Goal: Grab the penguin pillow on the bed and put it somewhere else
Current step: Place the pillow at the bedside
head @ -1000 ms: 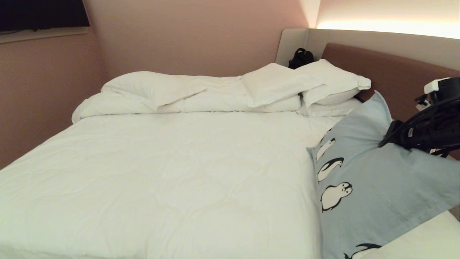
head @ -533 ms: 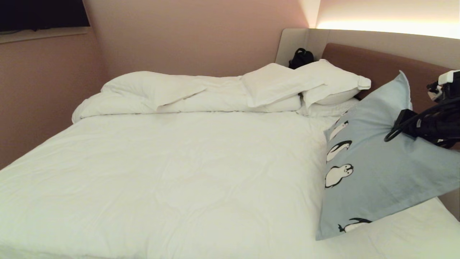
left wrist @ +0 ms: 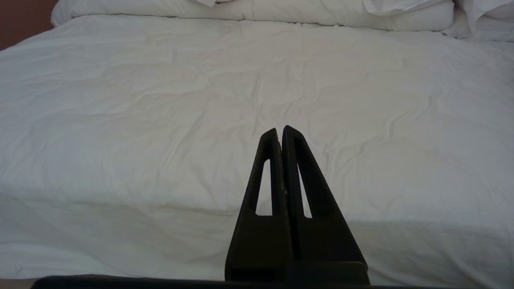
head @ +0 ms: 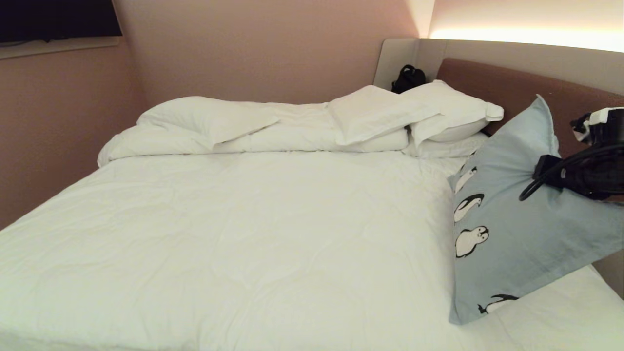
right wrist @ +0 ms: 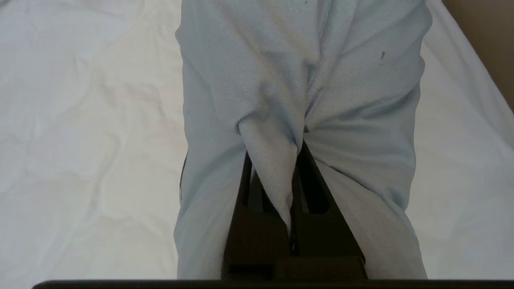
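The penguin pillow, light blue-grey with black-and-white penguins along one edge, hangs tilted over the right side of the bed, its lower corner touching the white sheet. My right gripper comes in from the right edge and is shut on a bunched fold of the pillow's upper part. In the right wrist view the fabric is pinched between the black fingers and hides their tips. My left gripper is shut with nothing in it, held low in front of the bed's near edge.
White pillows and a folded white duvet lie along the far side. A brown headboard stands just behind the pillow, a black bag sits in the far corner, and a pink wall borders the left.
My right gripper has carried the penguin pillow to the right and towards the headboard. The pillow stands more upright, and its lower end has come up into view.
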